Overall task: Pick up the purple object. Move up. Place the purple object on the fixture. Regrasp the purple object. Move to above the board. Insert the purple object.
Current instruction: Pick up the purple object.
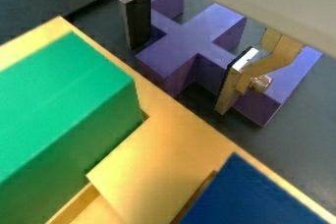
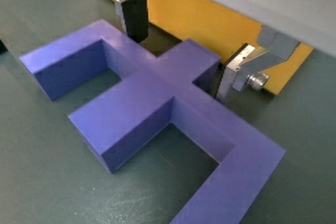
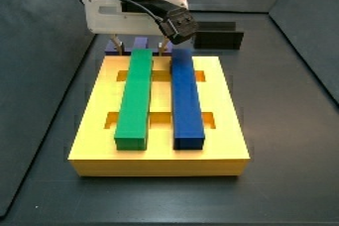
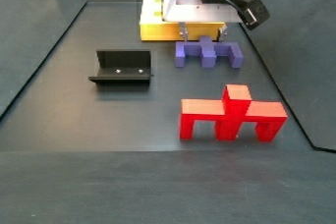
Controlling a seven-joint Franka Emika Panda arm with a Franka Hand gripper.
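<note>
Wrist views: gripper (image 2: 182, 46) directly above the purple object (image 2: 144, 100), fingers spread apart, nothing pinched between them. One finger (image 2: 133, 17) on one side of the central stem (image 2: 184, 66), other finger (image 2: 241, 71) on the opposite side, so the stem between the two pads but no contact to be seen. In a wrist view the same: gripper (image 1: 191, 41) with a dark pad (image 1: 138, 22) beside the stem and a silver plate (image 1: 245, 74) on the far side of it.

Purple object flat on the dark floor, just beside the short edge of the yellow board (image 1: 157, 159), apart from it or touching, not possible to tell. Crossbar long axis along that board edge; legs pointing away from the board and stem towards it in a side view (image 4: 210, 55). Closing line of the fingers along the crossbar direction, across the stem, which looks right for a pinch on the stem.

Side view: gripper (image 4: 223, 22) low over the piece, between the board (image 4: 153, 17) and the red piece (image 4: 234, 118). Fixture (image 4: 122, 68) well apart, to the side. Green bar (image 3: 134, 96) and blue bar (image 3: 187, 96) lying on the board, parallel.

Judgement: pick-up step, grasp not yet made; probably only a small descent and closing needed.
</note>
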